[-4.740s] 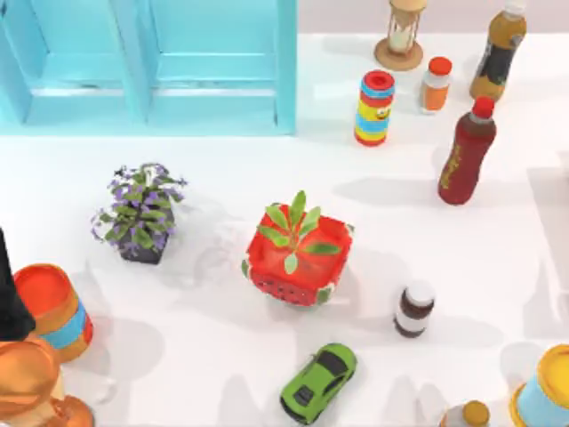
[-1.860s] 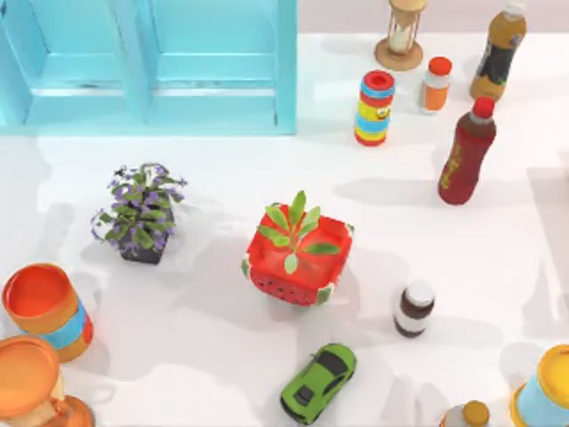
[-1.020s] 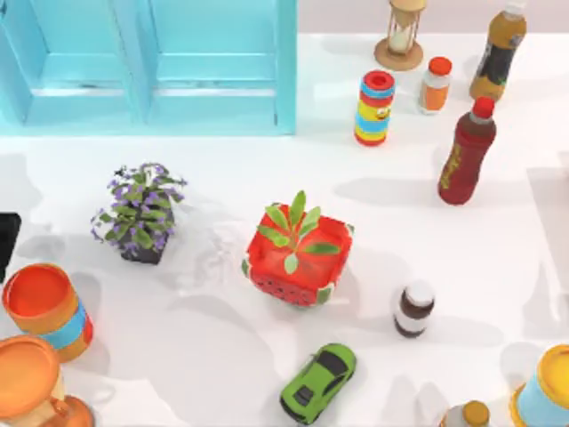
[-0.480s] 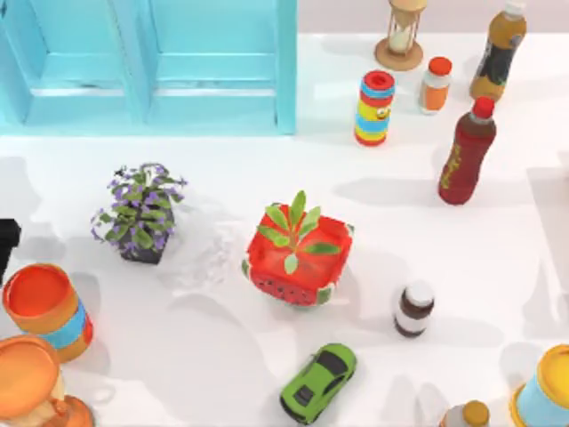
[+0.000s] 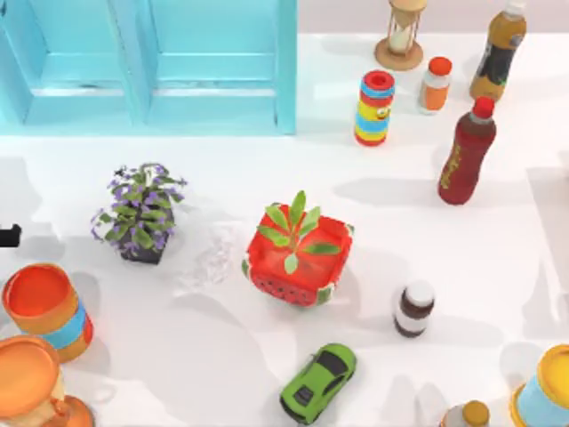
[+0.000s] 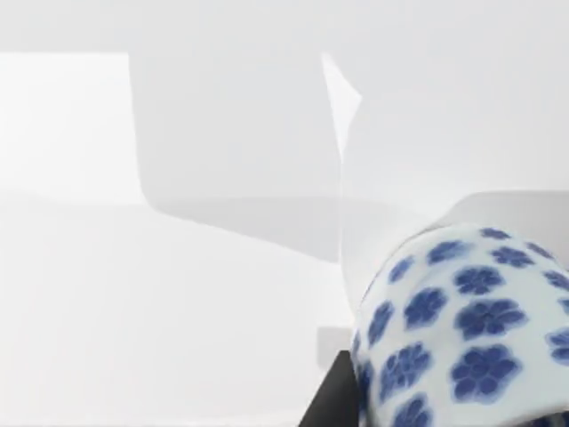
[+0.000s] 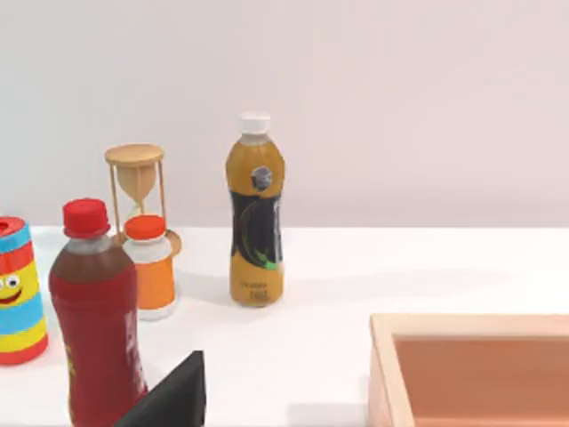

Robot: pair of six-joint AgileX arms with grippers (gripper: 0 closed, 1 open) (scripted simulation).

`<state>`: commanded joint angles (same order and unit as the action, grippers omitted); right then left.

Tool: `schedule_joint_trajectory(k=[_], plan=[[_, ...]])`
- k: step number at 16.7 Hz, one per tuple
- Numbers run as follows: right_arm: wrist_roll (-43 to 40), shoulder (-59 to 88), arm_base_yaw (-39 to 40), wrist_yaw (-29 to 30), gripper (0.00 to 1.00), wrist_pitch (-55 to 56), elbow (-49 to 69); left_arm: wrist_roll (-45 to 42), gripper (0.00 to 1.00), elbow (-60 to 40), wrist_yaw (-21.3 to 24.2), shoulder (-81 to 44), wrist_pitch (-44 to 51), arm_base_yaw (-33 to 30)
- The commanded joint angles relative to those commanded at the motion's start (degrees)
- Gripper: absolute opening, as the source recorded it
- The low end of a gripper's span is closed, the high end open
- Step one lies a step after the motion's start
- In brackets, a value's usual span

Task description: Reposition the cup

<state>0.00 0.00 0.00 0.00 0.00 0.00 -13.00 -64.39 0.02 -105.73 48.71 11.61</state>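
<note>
The cup (image 6: 462, 325) is white porcelain patterned with blue flowers, seen close against the left claw (image 5: 7, 237) at the surface's (image 5: 267, 356) left edge; whether the claw grips it, I cannot tell.

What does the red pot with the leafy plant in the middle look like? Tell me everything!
The red pot is squarish and painted like a watermelon: red sides dotted with dark seeds and green at the corners. A small plant with pointed green leaves and a reddish stem grows straight up from it. It stands upright on the white table near the middle, touching nothing else, between the purple flower plant and the small dark bottle.
</note>
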Motion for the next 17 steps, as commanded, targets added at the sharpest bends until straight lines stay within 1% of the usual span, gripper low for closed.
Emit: schedule_joint_trajectory(k=[1, 2, 11, 14, 17], plan=[[0.0, 0.0, 0.0, 0.0, 1.0, 0.0, 0.0, 0.0, 0.02, 0.0, 0.0, 0.0, 0.0, 0.0], [0.0, 0.0, 0.0, 0.0, 1.0, 0.0, 0.0, 0.0, 0.0, 0.0, 0.0, 0.0, 0.0, 0.0], [0.0, 0.0, 0.0, 0.0, 1.0, 0.0, 0.0, -0.21, 0.0, -0.17, 0.0, 0.01, 0.15, 0.2], [0.0, 0.0, 0.0, 0.0, 1.0, 0.0, 0.0, -3.81, 0.0, -3.89, 0.03, -2.58, 3.53, 3.79], [0.0, 0.0, 0.0, 0.0, 1.0, 0.0, 0.0, -9.45, 0.0, -11.79, 0.03, -5.76, 8.66, 9.35]])
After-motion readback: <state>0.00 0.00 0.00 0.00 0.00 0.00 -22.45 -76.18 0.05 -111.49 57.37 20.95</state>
